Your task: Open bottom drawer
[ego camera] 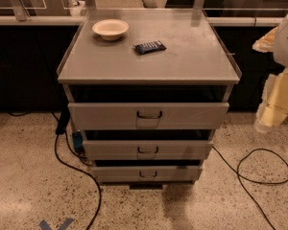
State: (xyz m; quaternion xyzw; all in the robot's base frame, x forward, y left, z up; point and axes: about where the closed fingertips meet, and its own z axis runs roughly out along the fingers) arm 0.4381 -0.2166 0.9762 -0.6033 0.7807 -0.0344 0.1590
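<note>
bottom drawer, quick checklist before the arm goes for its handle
1. Bottom drawer in view: ok.
2. Its loop handle uncovered: ok.
3. Gripper at the handle: not ok, it hangs at the right edge, apart from the cabinet.
4. Looped cable out of the drawer's path: ok, it lies to the right.
5. Bowl and dark packet back from the top's front edge: ok.

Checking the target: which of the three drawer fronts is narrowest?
The bottom drawer, lowest; the middle drawer and top drawer are wider. The gripper hangs right of the cabinet.
</note>
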